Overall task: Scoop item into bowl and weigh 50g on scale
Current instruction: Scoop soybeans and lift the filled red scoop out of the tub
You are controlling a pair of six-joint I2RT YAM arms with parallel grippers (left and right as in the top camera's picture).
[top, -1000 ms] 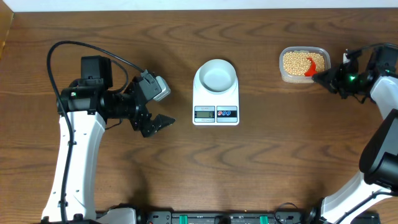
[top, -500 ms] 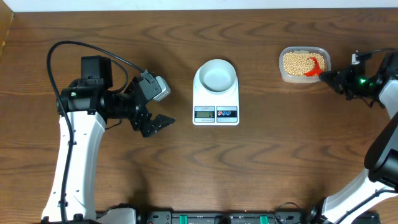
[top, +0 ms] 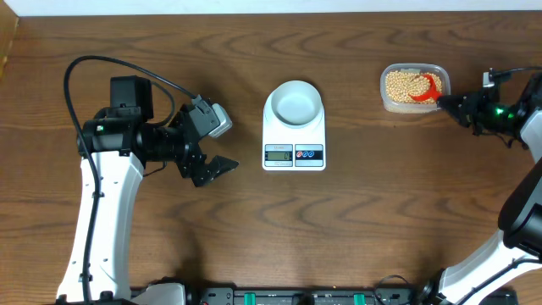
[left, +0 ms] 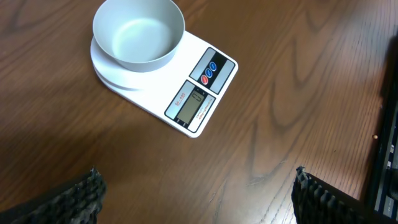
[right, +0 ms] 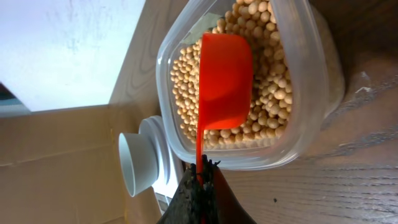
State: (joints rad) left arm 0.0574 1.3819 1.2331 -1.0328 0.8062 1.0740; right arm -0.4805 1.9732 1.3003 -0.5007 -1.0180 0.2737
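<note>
The white bowl (top: 294, 103) stands empty on the white scale (top: 294, 135) at the table's middle; both show in the left wrist view, bowl (left: 138, 34) and scale (left: 196, 93). Tan beans (top: 405, 85) fill a clear tub (top: 414, 105) at the far right. My right gripper (top: 449, 103) is shut on the handle of an orange scoop (top: 430, 87), whose cup lies over the beans (right: 273, 87) in the tub (right: 305, 134); the scoop (right: 224, 74) has beans in it. My left gripper (top: 216, 167) is open and empty, left of the scale, fingers wide apart (left: 196, 193).
Bare brown wood surrounds the scale. A cardboard box edge (top: 7, 38) sits at the far left corner. A black rail (top: 296, 296) runs along the table's front edge.
My right gripper has drawn back to the right and swung the scoop's cup farther over the beans in the tub. The left arm has not moved.
</note>
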